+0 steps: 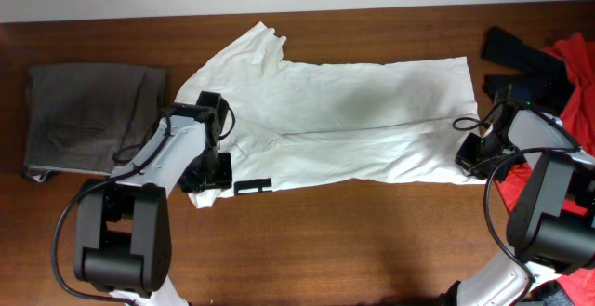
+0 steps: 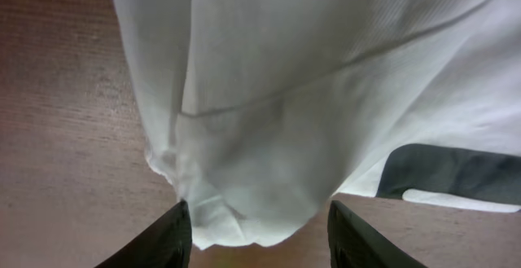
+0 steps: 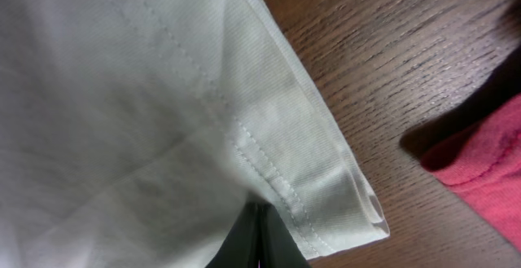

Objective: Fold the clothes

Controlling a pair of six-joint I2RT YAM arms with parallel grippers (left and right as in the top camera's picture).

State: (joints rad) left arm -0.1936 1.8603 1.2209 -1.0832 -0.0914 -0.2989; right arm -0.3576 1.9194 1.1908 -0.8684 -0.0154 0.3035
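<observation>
— T-shirt (image 1: 353,111) first: where is it?

— Spread lengthwise across the middle of the tabletop (image 1: 372,241), hem toward the right arm and a sleeve sticking up at the far left. Its small black mark (image 1: 251,186) lies at the near edge.

— Is any of the folding done?

— Some, I'd judge: the shirt is already folded in half lengthwise. A long line runs along the middle of the cloth, but I cannot tell whether it is a seam or a doubled layer. The outline is wide and loose, nothing like a compact packet. The grey-brown trousers (image 1: 84,111) at the left lie as a tidy rectangle, and the red garment (image 1: 581,64) and black garment (image 1: 511,50) sit heaped at the right.

— What about the arms?

— The left fingers (image 2: 167,243) stand apart, straddling a bunched near-left corner of the shirt. The cloth lies between them on the wood and is not pinched, as far as I can see. The right fingers (image 3: 244,248) are clenched at the near-right hem corner, and the stitched edge appears to be nipped between them.

— So what is left?

— The later folds: secure the left corner, bring one long edge over, tuck in the sleeve, then fold the length down.
</observation>
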